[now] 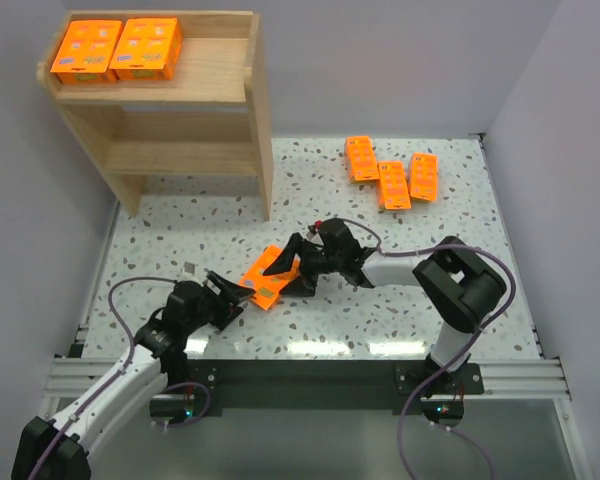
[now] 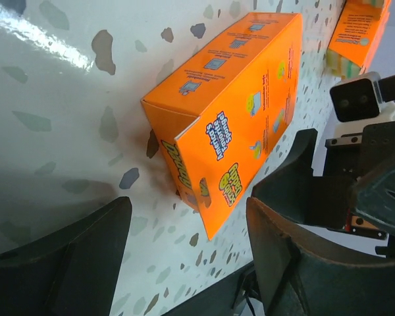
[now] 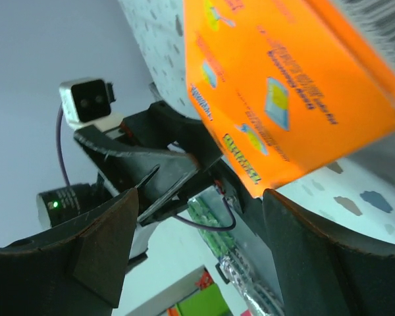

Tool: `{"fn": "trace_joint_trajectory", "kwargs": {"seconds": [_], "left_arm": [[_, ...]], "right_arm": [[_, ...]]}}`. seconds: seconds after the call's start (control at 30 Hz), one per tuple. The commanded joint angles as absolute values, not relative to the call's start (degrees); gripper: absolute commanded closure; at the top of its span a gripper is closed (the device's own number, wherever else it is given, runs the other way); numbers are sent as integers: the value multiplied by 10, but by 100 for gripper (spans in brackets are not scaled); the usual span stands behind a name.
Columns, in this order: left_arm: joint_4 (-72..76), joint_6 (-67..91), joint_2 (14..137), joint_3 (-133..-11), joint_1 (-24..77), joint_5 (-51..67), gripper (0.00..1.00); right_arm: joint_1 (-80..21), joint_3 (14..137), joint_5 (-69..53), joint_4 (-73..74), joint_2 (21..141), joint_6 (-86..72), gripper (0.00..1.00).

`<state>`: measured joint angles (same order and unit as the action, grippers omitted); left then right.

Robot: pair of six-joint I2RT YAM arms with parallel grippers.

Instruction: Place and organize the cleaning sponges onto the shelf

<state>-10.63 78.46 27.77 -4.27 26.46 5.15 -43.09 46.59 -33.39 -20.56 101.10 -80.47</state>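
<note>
One orange pack (image 1: 267, 278) is tipped up on the desk (image 1: 180, 230) in front of the shelf (image 1: 180, 92), between the left fingers (image 2: 59, 263) and the right fingers (image 3: 85, 253). Both pairs are spread open.

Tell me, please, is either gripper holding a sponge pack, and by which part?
Nothing looks held. The orange pack rests on the table between the open left gripper and the open right gripper; neither clamps it.

Bright-orange cleaning sponges (image 1: 270, 277), printed with small blue and pale marks, stand out on a white bench (image 1: 380, 320) speckled grey and brown, near a light natural-wood shelf (image 1: 220, 85); black-and-white arms (image 1: 460, 285) trail purple cables (image 3: 60, 151).
</note>
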Motion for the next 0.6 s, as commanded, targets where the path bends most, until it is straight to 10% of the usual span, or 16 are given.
{"fn": "trace_joint_trajectory", "kwargs": {"seconds": [0.0,0.57], "left_arm": [[14,786,319,-41,269,39,24],[232,795,436,31,270,73,46]], "right_arm": [[-433,494,-391,-250,1012,-784,20],[-433,442,-410,-211,962,-735,22]]}}
